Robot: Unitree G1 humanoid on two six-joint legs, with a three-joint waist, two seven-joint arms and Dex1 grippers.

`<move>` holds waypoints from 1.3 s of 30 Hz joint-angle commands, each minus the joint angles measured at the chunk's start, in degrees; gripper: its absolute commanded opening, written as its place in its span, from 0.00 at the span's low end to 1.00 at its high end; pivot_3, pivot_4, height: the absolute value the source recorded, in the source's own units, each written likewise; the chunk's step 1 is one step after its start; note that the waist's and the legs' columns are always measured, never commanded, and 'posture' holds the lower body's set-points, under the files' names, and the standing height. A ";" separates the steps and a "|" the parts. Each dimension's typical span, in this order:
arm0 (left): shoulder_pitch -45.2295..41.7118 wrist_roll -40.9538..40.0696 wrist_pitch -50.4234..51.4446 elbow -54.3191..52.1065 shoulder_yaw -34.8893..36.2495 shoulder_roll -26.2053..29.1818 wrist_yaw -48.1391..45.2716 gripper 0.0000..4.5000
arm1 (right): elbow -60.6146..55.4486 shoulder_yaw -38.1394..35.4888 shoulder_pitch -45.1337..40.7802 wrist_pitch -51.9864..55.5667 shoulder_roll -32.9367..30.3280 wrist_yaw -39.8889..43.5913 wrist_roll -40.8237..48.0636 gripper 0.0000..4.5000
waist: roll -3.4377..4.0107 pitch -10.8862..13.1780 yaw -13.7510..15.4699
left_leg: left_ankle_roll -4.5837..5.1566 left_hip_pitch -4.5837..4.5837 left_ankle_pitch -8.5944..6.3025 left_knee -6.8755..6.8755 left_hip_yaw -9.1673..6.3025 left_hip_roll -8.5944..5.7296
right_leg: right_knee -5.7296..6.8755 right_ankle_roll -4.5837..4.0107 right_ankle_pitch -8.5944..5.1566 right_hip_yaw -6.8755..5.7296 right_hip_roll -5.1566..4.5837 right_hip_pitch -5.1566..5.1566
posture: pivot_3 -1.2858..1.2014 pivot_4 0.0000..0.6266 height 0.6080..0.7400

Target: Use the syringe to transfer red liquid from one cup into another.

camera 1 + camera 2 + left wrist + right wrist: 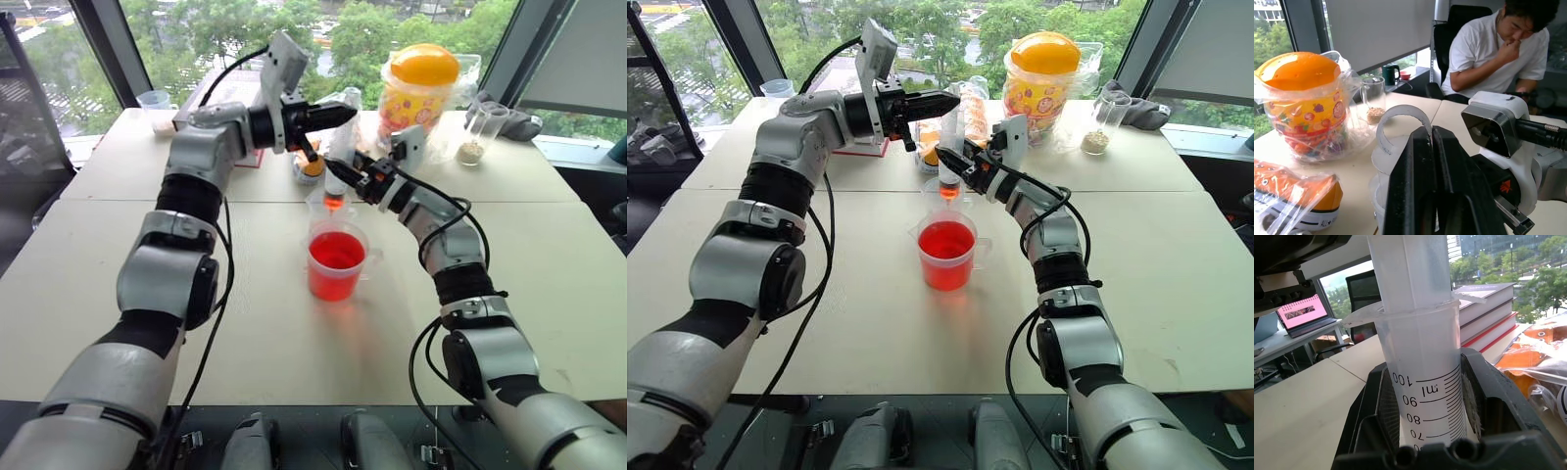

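The syringe stands upright over the middle of the table, and my right gripper is shut on its clear barrel just below the flange. Its orange-red tip points down into the small colourless cup. Directly in front of that cup stands the wider cup, holding red liquid. My left gripper reaches in level from the left. Its fingers are shut on the white plunger ring at the top of the syringe.
At the back of the table are a yellow-lidded jar in a plastic bag, a tall glass with beige grains, an orange packet and a cup with white powder. A person sits beyond the table.
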 commanded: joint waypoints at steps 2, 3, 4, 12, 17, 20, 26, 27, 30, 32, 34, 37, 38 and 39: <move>-2.48 1.00 -1.76 1.38 0.04 -1.33 0.11 0.01 | -3.87 -0.02 -0.95 -0.40 0.33 -0.22 0.14 0.32 | 0.00 0.00 0.02 | 0.00 0.00 0.00 0.01 0.01 0.00 | 0.00 0.00 0.00 0.00 0.00 0.00 | 0.52 0.24 1.00; -2.45 1.16 -1.86 1.64 0.02 -1.31 0.02 0.01 | -4.06 -0.01 -0.94 -0.28 0.30 -0.25 0.15 0.32 | 0.00 0.00 0.01 | 0.01 0.00 0.00 0.01 0.00 -0.01 | 0.00 0.00 0.00 0.00 -0.01 0.00 | 0.52 0.24 1.00; -2.35 1.33 -1.93 1.85 -0.04 -1.26 -0.11 0.01 | -4.22 0.01 -0.95 -0.17 0.26 -0.28 0.14 0.32 | 0.00 0.00 0.01 | 0.01 0.00 0.00 0.00 0.01 -0.01 | 0.00 0.00 0.00 0.00 -0.01 0.00 | 0.52 0.24 1.00; -0.17 3.96 -3.46 2.73 -1.29 -0.50 -0.67 0.01 | -8.17 -0.32 -1.36 2.75 -0.83 -0.20 0.67 0.32 | 0.00 0.00 0.01 | 0.00 0.00 0.00 0.00 0.00 0.00 | 0.00 0.00 0.00 0.00 0.00 0.00 | 0.52 0.24 1.00; 0.78 4.66 -3.85 3.27 -1.34 -0.29 -0.53 0.01 | -12.95 -0.82 -1.65 6.22 -1.20 -0.73 1.77 0.32 | 0.00 0.00 0.05 | 0.00 0.00 0.00 0.00 0.00 0.00 | 0.00 0.00 0.00 0.00 0.00 0.00 | 0.52 0.24 1.00; 1.59 4.75 -3.61 2.62 -1.67 -0.06 -0.98 0.01 | -15.34 -1.15 -2.27 8.25 -1.15 -1.16 2.43 0.32 | 0.00 0.00 0.02 | 0.03 0.00 -0.02 0.00 0.00 0.00 | 0.00 0.00 0.00 0.00 0.00 0.00 | 0.52 0.24 1.00; 4.08 4.69 -1.92 -0.47 -2.57 0.55 -2.65 0.01 | -19.53 -1.79 -3.84 12.44 -0.95 -2.01 3.70 0.32 | 0.00 0.00 0.03 | 0.04 0.00 -0.02 0.00 0.00 0.00 | 0.00 0.00 0.00 0.00 0.00 -0.01 | 0.52 0.24 1.00; 4.53 4.58 -1.43 -1.23 -2.69 0.64 -3.03 0.01 | -19.90 -1.88 -4.03 12.87 -0.85 -2.16 3.82 0.32 | 0.00 0.00 0.05 | 0.04 0.00 -0.02 0.00 0.00 0.00 | 0.00 0.00 0.00 0.00 0.00 -0.01 | 0.52 0.24 1.00; 5.96 4.60 -0.22 -3.74 -3.26 0.87 -3.80 0.01 | -20.24 -2.06 -4.66 13.42 -0.68 -2.28 3.91 0.32 | 0.00 0.00 0.05 | 0.07 0.00 -0.04 0.00 0.00 0.00 | 0.00 0.00 0.00 0.00 -0.01 -0.01 | 0.52 0.24 1.00; 6.94 4.70 0.52 -5.27 -3.68 1.03 -4.11 0.01 | -20.08 -2.20 -5.31 13.51 -0.50 -2.42 4.04 0.32 | 0.00 0.00 0.05 | 0.06 0.00 -0.04 0.00 0.00 0.00 | 0.00 0.00 0.00 0.00 -0.01 -0.01 | 0.52 0.24 1.00; 7.73 4.77 1.22 -6.53 -3.96 1.13 -4.21 0.01 | -19.78 -2.35 -5.84 13.39 -0.38 -2.52 4.15 0.32 | 0.00 0.00 0.05 | 0.06 -0.01 -0.03 0.00 0.00 0.00 | 0.01 0.00 0.00 0.00 -0.01 -0.01 | 0.52 0.24 1.00; 8.41 4.75 1.85 -7.75 -4.04 1.27 -4.18 0.01 | -19.37 -2.36 -6.21 13.18 -0.27 -2.61 4.11 0.32 | 0.00 0.00 0.05 | 0.06 -0.01 -0.03 0.00 0.00 0.00 | 0.01 0.00 0.00 0.00 -0.01 -0.01 | 0.52 0.24 1.00; 8.40 4.63 2.11 -8.06 -3.87 1.38 -4.02 0.01 | -19.30 -2.20 -6.04 13.11 -0.24 -2.54 4.02 0.32 | 0.00 0.00 0.05 | 0.06 -0.01 -0.03 0.00 0.00 0.00 | 0.01 0.00 0.00 0.00 -0.01 -0.01 | 0.52 0.24 1.00; 8.31 4.56 2.22 -8.28 -3.68 1.49 -3.81 0.01 | -19.28 -2.04 -5.80 13.04 -0.19 -2.49 3.95 0.32 | 0.00 0.00 0.05 | 0.06 -0.01 -0.03 0.00 0.00 0.00 | 0.01 0.00 0.00 0.00 -0.01 -0.01 | 0.52 0.24 1.00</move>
